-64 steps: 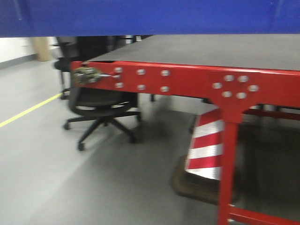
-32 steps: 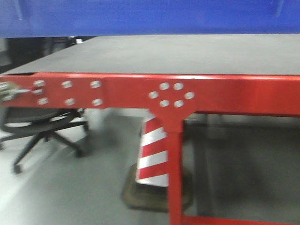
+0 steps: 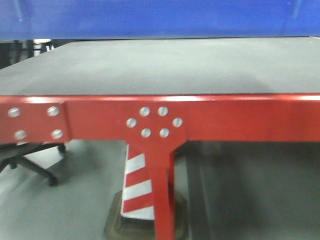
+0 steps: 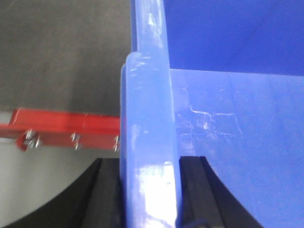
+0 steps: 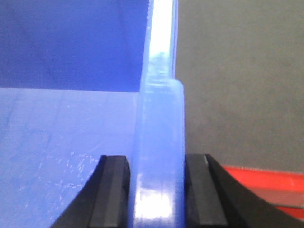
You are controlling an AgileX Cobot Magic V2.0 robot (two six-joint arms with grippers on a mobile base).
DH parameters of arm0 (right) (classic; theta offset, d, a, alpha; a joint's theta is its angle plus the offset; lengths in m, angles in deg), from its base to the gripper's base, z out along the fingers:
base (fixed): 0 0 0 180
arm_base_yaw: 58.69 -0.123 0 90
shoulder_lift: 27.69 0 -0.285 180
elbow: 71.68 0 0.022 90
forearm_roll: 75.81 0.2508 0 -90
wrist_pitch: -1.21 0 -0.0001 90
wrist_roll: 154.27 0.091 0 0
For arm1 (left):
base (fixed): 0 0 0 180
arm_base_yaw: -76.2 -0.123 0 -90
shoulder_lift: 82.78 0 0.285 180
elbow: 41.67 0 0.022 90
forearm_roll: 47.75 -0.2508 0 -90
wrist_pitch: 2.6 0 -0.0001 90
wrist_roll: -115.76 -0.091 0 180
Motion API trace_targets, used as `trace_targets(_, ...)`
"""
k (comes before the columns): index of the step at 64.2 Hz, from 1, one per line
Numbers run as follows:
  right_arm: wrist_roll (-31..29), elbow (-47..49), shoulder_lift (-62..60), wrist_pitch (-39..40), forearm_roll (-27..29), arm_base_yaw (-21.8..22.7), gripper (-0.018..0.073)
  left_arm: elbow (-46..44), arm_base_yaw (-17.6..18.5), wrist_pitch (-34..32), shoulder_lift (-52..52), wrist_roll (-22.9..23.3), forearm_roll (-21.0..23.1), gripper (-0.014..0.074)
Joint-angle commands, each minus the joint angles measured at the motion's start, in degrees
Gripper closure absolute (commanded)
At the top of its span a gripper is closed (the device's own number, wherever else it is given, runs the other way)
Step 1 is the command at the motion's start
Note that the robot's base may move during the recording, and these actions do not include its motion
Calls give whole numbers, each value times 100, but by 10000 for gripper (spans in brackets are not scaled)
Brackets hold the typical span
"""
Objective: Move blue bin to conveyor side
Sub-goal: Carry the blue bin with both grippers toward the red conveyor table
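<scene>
Front view facing conveyor side point(image 3: 150, 70), wrist views hugging blue bin point(image 4: 147, 142)

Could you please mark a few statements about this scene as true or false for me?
1. The left claw clamps the rim of the blue bin, one finger on each side. True.
2. A red-and-white striped cone stands on the floor under the conveyor. True.
3. The right claw hangs open, away from the bin. False: it is shut on the bin's rim, like the left one.
4. The conveyor's frame is painted yellow. False: it is red.
5. Six silver bolts form a ring on the frame above the leg. True.
</scene>
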State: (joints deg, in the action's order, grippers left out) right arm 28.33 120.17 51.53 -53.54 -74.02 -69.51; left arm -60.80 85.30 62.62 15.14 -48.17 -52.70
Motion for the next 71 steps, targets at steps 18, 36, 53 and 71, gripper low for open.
trace_targets(18,-94,138,-130,638,-49,31,648,-82,32,-658,137,-34,-42,615)
trace_targets(36,-94,138,-130,638,-49,31,648,-82,32,-982,137,-34,-42,615)
trace_targets(53,-94,138,-130,638,-49,31,648,-82,32,-901,137,-34,-42,615)
trace_targets(71,-94,138,-130,638,-49,31,648,-82,32,-710,137,-34,-42,615)
